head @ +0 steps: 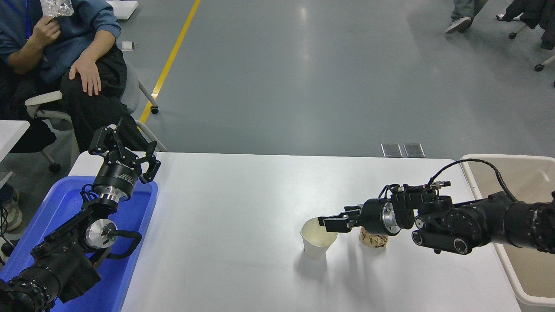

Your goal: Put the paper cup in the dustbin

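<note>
I am holding my right gripper [330, 222], fingers apart, over the rim of the white paper cup [318, 240] at its 2 o'clock side. The cup is standing upright on the white table [234, 225], just beside a crumpled brown paper ball [373, 239] at its 3 o'clock. The beige dustbin [516, 277] is sitting farther off at 3 o'clock. My left gripper [125, 149], fingers spread, is parked above the blue tray [65, 203].

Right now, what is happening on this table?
The right gripper reaches in from the right, its open fingers at the rim of the upright paper cup. A crumpled brown paper ball lies just right of the cup. The dustbin waits at the table's right edge. The left gripper is parked over a blue tray.
</note>
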Controlling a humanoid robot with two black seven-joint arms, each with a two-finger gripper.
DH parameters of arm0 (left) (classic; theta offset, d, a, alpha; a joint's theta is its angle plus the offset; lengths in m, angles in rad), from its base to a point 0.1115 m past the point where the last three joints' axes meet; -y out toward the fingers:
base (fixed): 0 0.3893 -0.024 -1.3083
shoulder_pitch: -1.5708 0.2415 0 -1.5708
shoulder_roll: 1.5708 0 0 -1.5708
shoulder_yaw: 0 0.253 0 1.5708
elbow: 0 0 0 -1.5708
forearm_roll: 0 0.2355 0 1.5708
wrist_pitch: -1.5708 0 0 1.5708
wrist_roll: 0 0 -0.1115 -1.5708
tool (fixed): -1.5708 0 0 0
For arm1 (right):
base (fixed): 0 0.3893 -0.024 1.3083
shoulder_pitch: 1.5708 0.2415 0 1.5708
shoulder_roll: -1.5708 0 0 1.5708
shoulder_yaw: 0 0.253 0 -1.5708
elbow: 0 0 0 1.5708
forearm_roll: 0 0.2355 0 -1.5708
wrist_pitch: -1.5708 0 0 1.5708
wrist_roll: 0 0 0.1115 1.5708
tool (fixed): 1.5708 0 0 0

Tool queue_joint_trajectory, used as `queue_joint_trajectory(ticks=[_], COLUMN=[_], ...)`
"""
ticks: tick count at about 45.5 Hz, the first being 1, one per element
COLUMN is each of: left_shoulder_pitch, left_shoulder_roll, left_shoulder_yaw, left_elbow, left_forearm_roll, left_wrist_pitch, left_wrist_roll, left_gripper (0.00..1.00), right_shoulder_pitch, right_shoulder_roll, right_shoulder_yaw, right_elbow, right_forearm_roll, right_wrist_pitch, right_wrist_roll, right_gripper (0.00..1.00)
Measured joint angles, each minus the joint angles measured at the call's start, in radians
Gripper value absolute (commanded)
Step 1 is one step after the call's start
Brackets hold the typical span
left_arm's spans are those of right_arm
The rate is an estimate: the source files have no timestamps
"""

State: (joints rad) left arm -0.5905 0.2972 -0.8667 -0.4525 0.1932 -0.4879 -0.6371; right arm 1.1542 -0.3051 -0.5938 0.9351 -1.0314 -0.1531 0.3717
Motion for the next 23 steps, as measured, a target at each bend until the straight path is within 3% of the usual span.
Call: queue_joint_trajectory(ticks=[15,19,23], left_shoulder_pitch=[0.0,0.0,0.0], left_shoulder_roll=[0.0,0.0,0.0], left_shoulder_yaw=[0.0,0.0,0.0], left_elbow=[0.0,0.0,0.0], left_forearm_roll=[0.0,0.0,0.0], left_wrist_pitch=[0.0,0.0,0.0], left_wrist_roll=[0.0,0.0,0.0], left_gripper=[1.0,1.0,1.0], right_shoulder_pitch=[-0.037,-0.043,-0.047], right_shoulder_roll=[-0.008,-0.006,-0.005], right_shoulder_yaw=[0.004,0.005,0.006], right_elbow=[0.002,0.002,0.002], right_forearm_roll=[-0.008,-0.008,-0.008], right_wrist_pitch=[-0.022,-0.029,-0.035], right_wrist_roll=[0.026,0.031,0.035], right_gripper=[0.78,0.65,0.42])
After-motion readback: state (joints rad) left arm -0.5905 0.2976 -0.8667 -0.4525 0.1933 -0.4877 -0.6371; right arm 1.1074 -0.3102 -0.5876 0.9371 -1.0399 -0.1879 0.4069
